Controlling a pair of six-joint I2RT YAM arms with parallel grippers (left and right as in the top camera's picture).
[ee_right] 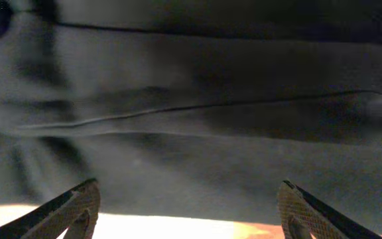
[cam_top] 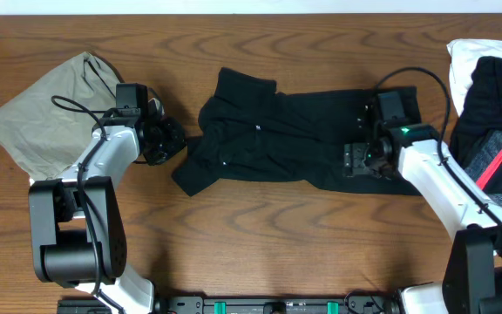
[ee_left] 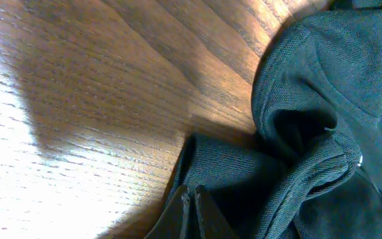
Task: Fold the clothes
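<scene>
A black garment point(cam_top: 277, 131) lies crumpled across the middle of the table. In the left wrist view its dark folds point(ee_left: 310, 133) fill the right side. My left gripper point(cam_top: 171, 141) sits at the garment's left edge. Its fingers point(ee_left: 192, 194) are pressed together on the edge of the fabric, which rises toward the tips. My right gripper point(cam_top: 356, 162) hovers over the garment's right part near its front edge. Its fingers point(ee_right: 188, 199) are spread wide and empty just above the flat black cloth point(ee_right: 197, 99), with a strip of table below.
A folded beige cloth point(cam_top: 50, 113) lies at the far left, behind the left arm. A pile of white, black and red clothes point(cam_top: 495, 131) sits at the right edge. Bare wood table point(cam_top: 260, 244) runs along the front.
</scene>
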